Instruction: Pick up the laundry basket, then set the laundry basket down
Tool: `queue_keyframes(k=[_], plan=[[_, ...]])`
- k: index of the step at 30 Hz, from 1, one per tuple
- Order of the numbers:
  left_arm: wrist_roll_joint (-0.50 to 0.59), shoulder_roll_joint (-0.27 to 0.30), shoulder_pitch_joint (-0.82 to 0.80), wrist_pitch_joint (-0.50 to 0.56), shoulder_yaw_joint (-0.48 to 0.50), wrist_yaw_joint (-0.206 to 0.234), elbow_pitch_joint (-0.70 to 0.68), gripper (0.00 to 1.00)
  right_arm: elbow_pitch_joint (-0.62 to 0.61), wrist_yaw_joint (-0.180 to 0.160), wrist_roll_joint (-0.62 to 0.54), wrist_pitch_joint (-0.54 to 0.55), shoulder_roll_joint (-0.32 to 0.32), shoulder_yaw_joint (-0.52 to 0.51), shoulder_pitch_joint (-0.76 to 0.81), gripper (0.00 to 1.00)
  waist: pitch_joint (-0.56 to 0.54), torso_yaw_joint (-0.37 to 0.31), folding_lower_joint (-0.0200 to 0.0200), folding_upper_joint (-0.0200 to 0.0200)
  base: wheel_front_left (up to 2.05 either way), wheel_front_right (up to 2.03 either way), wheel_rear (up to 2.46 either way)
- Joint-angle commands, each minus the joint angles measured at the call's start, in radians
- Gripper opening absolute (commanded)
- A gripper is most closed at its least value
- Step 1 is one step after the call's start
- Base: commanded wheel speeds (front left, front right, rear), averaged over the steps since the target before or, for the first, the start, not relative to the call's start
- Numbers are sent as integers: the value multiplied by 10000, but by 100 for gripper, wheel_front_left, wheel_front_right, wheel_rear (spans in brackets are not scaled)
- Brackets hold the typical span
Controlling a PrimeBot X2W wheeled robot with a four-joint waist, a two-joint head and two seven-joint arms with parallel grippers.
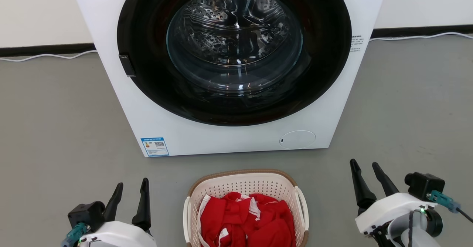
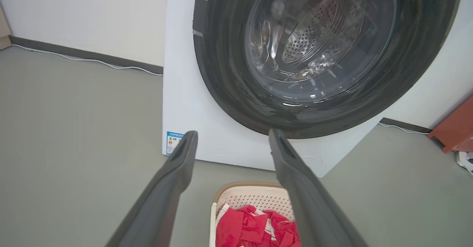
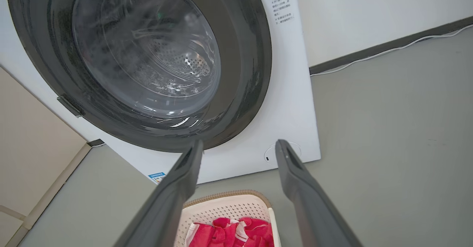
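The laundry basket [image 1: 242, 182] stands on the grey floor in front of the washer, at the bottom middle of the head view. It is cream with perforated walls, a brown rim and white side handles, and it holds red and white cloth [image 1: 245, 219]. My left gripper [image 1: 132, 188] is open to the left of the basket, apart from it. My right gripper [image 1: 366, 167] is open to the right of it, also apart. The basket [image 2: 251, 195] shows low between the left fingers, and the basket [image 3: 227, 208] sits low in the right wrist view too.
A white front-loading washer [image 1: 229, 66] with a dark round door stands close behind the basket. White cables [image 1: 48, 56] run along the dark skirting at the wall. A red-brown object [image 2: 456, 128] sits at the right edge of the left wrist view.
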Motion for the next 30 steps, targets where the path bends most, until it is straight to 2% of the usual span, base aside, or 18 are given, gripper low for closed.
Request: queue_keyframes(k=[1, 30], plan=[[378, 157, -506, -150, 179, 115, -184, 100, -147, 25, -362, -245, -158, 240, -458, 100, 2, -6, 0, 0, 0, 0, 0], [3842, 109, -796, -1011, -21, 246, -63, 100, 648, 32, -3466, -1096, -424, 988, -1198, 100, 85, 2, 0, 0, 0, 0, 0]])
